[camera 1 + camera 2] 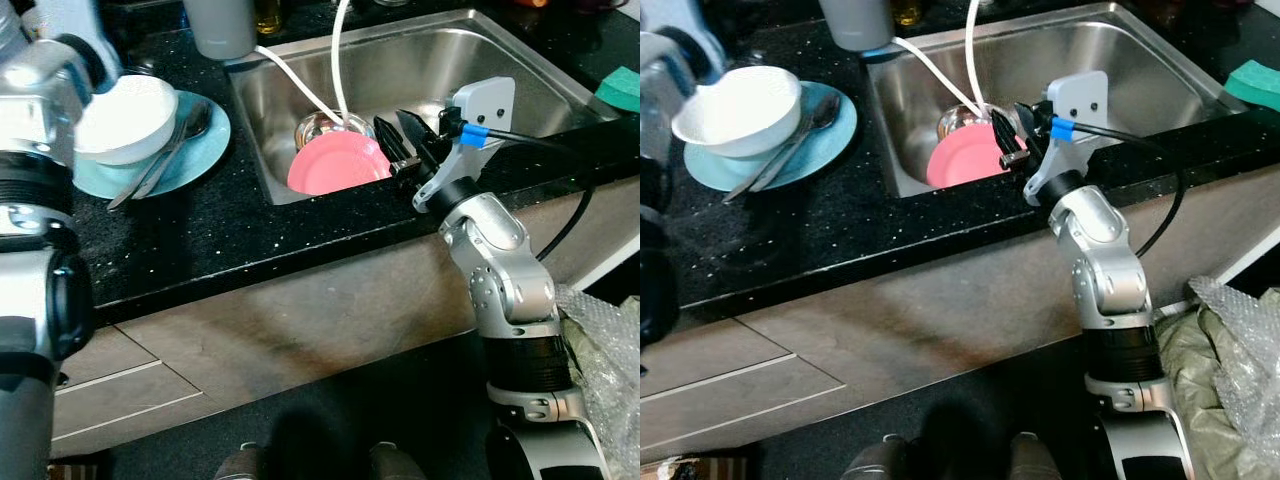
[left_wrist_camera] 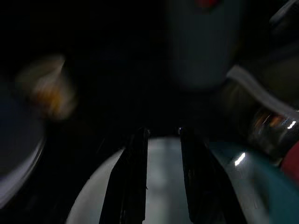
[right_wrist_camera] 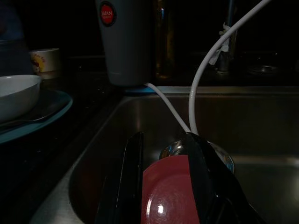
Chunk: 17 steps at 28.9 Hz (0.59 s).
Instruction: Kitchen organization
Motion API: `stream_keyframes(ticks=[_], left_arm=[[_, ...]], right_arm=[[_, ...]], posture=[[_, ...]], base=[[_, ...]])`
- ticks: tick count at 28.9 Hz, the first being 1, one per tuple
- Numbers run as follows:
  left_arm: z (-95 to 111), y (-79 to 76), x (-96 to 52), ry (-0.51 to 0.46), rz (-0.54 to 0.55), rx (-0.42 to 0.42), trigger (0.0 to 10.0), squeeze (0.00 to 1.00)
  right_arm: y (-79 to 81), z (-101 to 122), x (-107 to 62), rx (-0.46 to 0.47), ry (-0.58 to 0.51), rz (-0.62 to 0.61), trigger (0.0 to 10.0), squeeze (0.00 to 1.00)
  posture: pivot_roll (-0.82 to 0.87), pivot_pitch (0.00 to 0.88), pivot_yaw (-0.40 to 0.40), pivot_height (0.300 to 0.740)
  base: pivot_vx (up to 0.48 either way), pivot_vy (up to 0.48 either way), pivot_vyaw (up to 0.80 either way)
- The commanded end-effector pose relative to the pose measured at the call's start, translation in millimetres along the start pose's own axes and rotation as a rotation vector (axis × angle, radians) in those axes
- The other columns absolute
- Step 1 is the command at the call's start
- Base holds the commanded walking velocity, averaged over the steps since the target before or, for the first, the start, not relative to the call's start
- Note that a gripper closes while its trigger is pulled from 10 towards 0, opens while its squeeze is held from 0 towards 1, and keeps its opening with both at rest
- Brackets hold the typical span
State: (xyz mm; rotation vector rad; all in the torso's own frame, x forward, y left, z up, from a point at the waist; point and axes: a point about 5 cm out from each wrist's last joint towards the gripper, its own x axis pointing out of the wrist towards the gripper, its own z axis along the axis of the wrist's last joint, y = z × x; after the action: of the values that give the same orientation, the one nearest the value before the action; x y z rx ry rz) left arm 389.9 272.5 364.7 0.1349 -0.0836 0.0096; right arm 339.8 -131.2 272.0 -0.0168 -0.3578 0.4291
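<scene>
- Right gripper [image 1: 405, 140] hovers at the sink's [image 1: 520, 75] near rim, fingers spread apart over the pink plate [image 1: 335, 165] lying inside.
- Left gripper [image 2: 161, 140] is open near the white bowl [image 1: 130, 115] on the blue plate [image 1: 200, 150], on the left counter.

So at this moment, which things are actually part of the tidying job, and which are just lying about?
In play:
- right gripper, fingers open either side of the pink plate in the sink
- left gripper at the white bowl on the blue plate
- spoons on that plate

Lying about:
- grey cup
- white hoses
- green sponge
- bubble wrap
</scene>
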Motion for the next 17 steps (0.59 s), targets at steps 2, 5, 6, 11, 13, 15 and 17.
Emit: stream_keyframes(ticks=[2, 5, 6, 11, 13, 15, 17], left_arm=[[-10.2, 10.9, -6.9, 0.090, 0.036, 0.007, 10.0, 0.00], [-11.5, 14.0, -12.1, 0.090, 0.031, -0.001, 10.0, 0.00], [-11.7, 16.9, -15.5, 0.085, 0.030, 0.006, 10.0, 0.00], [-15.2, 39.4, -33.6, 0.100, 0.094, 0.004, 10.0, 0.00], [-20.8, 54.4, -45.6, 0.135, 0.163, -0.021, 10.0, 0.00], [-22.5, 58.1, -48.8, 0.141, 0.178, -0.034, 10.0, 0.00], [-24.3, 60.7, -52.1, 0.145, 0.191, -0.056, 10.0, 0.00]], right_arm=[[2.9, -0.7, 1.5, -0.001, -0.003, 0.017, 10.0, 0.00], [3.2, -0.3, 1.5, -0.004, -0.005, 0.018, 10.0, 0.00], [3.1, -0.2, 1.1, -0.005, -0.005, 0.017, 10.0, 0.00], [1.7, -0.8, -1.0, 0.008, -0.005, 0.008, 10.0, 0.00], [1.7, -1.1, -1.0, 0.010, -0.006, 0.008, 10.0, 0.00], [1.7, -1.1, -0.8, 0.015, -0.007, 0.008, 10.0, 0.00], [1.7, -1.2, -0.6, 0.021, -0.008, 0.008, 10.0, 0.00]], posture=[[0.04, 0.191, 0.030, 0.740], [0.04, 0.191, 0.034, 0.740], [0.03, 0.187, 0.036, 0.740], [0.04, 0.183, 0.037, 0.740], [0.04, 0.179, 0.034, 0.740], [0.04, 0.177, 0.030, 0.740], [0.04, 0.176, 0.028, 0.740]], base=[[0.000, 0.000, 0.00], [0.000, 0.000, 0.00], [0.000, 0.000, 0.00], [0.000, 0.000, 0.00], [0.000, 0.000, 0.00], [0.000, 0.000, 0.00], [0.000, 0.000, 0.00]])
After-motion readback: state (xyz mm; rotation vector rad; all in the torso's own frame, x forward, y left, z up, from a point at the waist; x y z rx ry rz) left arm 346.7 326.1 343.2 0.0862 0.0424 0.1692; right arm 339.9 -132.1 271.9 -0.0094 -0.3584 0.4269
